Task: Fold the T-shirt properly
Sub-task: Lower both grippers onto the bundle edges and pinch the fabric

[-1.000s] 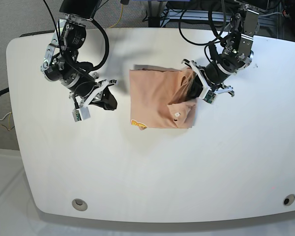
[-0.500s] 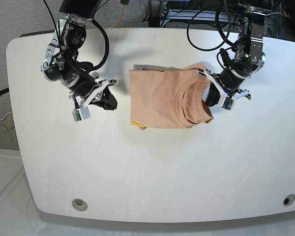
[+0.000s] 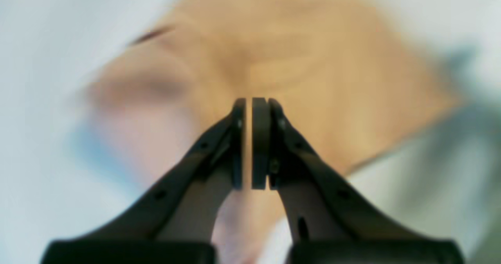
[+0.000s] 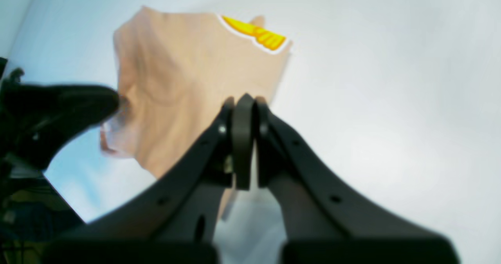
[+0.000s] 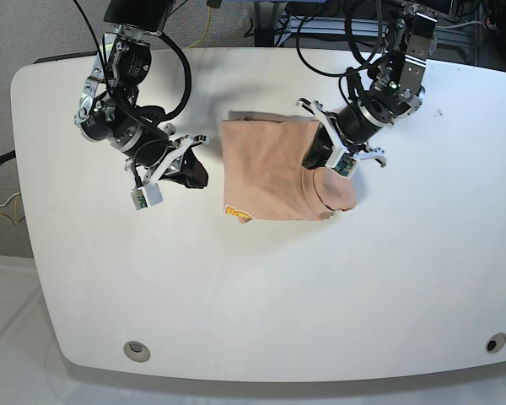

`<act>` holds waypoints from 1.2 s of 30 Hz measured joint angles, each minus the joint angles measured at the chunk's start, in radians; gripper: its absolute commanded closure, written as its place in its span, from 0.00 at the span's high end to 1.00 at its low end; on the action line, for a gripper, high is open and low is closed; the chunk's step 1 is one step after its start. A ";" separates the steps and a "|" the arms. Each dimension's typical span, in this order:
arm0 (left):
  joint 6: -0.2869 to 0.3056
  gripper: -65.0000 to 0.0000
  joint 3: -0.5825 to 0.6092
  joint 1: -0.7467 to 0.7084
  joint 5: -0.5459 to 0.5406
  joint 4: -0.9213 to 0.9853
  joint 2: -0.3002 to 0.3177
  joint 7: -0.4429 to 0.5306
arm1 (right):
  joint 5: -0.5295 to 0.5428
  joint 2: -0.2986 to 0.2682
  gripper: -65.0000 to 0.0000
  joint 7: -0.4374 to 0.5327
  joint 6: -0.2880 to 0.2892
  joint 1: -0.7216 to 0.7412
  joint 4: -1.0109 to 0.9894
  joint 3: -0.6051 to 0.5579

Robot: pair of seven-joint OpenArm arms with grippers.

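My left wrist view is smeared: the T-shirt (image 3: pixel 313 72) fills its upper centre as a tan blur. In base view, the left gripper (image 5: pixel 319 157) hides the cloth beneath.

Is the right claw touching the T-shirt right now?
Apart. The base view shows the right claw over bare table, with a white gap between it and the T-shirt edge.

The T-shirt (image 5: pixel 274 173) lies on the table (image 5: pixel 261 295) between both hands, left hand (image 5: pixel 320 154) held above it.
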State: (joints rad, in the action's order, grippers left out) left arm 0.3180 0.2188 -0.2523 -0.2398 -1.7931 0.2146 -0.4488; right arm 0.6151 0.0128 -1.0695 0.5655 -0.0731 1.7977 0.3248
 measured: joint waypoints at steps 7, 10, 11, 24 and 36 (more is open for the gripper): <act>-0.088 0.01 0.032 0.003 0.001 -0.034 -0.005 -0.072 | 0.001 -0.002 0.00 0.000 0.000 0.000 0.000 -0.013; -0.094 0.01 0.047 0.005 0.000 -0.040 -0.003 -0.075 | -0.003 -0.007 0.00 -0.001 0.000 0.003 -0.001 -0.049; -0.094 0.01 0.053 0.005 0.000 -0.040 -0.003 -0.075 | -0.003 -0.008 0.00 -0.003 0.001 0.008 -0.001 -0.064; -0.092 0.01 0.055 0.020 -0.001 -0.010 -0.067 -0.071 | 0.000 -0.028 0.00 0.004 0.003 0.176 -0.146 -0.195; -0.091 0.01 0.051 0.015 0.000 0.044 -0.130 -0.074 | 0.002 -0.071 0.00 0.105 0.003 0.282 -0.311 -0.350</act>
State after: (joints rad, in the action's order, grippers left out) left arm 0.2268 0.2695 -0.2375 -0.2398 -1.7493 0.0849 -0.5232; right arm 0.6170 -0.0586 -0.9649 0.5682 0.2089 1.4872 -0.0250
